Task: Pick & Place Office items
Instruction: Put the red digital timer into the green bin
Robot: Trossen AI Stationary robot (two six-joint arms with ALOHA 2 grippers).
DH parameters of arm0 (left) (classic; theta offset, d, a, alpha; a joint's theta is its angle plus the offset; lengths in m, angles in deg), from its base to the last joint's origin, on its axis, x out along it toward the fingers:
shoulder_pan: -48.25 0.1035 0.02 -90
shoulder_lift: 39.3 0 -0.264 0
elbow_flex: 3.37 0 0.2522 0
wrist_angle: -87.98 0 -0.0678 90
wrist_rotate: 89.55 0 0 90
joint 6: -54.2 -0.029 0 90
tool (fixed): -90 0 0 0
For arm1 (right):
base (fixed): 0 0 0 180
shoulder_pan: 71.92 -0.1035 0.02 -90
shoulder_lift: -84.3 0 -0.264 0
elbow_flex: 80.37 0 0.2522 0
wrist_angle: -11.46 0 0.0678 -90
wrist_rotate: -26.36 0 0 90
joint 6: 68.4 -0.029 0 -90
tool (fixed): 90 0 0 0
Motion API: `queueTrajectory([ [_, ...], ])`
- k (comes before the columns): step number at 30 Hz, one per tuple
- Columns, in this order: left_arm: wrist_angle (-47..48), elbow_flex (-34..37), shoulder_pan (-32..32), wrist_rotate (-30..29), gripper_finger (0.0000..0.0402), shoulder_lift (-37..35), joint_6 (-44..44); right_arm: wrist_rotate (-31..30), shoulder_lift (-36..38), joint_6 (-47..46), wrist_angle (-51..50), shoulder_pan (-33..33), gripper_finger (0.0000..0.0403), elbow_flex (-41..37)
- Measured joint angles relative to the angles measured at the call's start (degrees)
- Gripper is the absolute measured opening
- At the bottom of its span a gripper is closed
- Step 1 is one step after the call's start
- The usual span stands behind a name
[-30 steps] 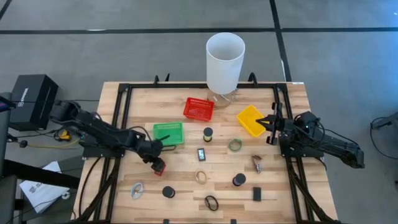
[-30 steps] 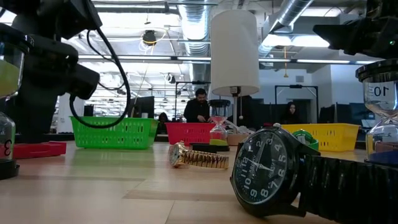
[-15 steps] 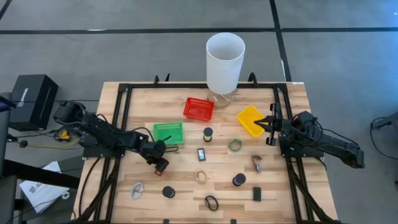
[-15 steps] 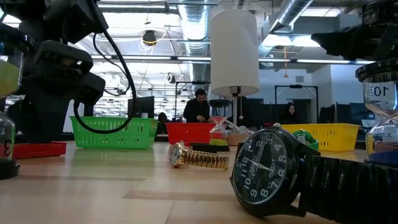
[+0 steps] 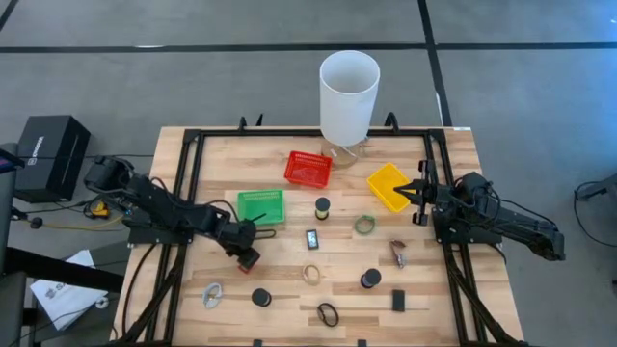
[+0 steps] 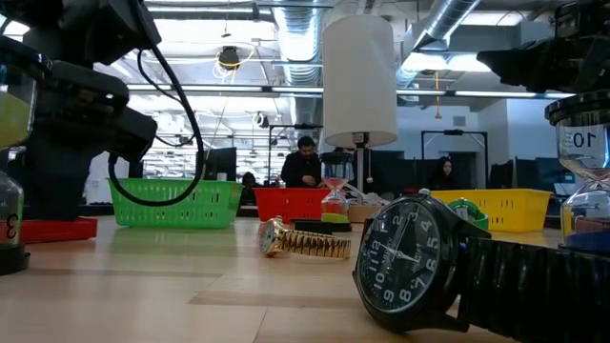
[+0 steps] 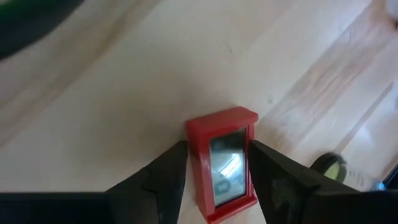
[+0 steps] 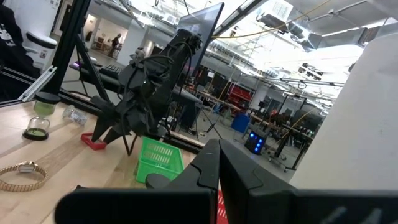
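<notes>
The left hand (image 7: 217, 171) straddles the small red rectangular piece (image 7: 222, 163) lying on the desk (image 5: 280, 280) just beside the green basket (image 5: 260, 205), its 2 fingers near but seemingly not clamped, so pinching and lifting likely come next; the right hand (image 5: 422, 190), closed, waits by the yellow basket (image 5: 388, 186).

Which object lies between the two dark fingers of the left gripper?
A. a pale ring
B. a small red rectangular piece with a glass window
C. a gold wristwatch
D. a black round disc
B: the left gripper has one finger on each side of the small red rectangular piece.
</notes>
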Motion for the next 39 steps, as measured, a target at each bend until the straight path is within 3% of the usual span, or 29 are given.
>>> queueTrajectory([
  [14, 5.99, -1.43, -1.55, 1.79, 0.0136, -0.06, -3.17, 0.0, 0.0, 0.0, 0.02, 0.0, 0.0, 0.0],
  [23, 7.79, -1.39, 1.24, 2.03, 0.0131, -0.12, -9.61, 0.0, 0.02, 0.0, 0.02, 0.0, 0.0, 0.0],
  [30, 15.28, -0.99, 3.96, 1.97, 0.013, -4.84, -11.05, 0.01, 0.02, 0.0, 0.02, 0.01, 0.0, 0.0],
  [39, 14.72, -1.08, 3.12, -2.74, 0.013, -10.58, -11.18, 0.01, 0.02, 0.02, 0.03, 0.02, 0.0, 0.0],
])
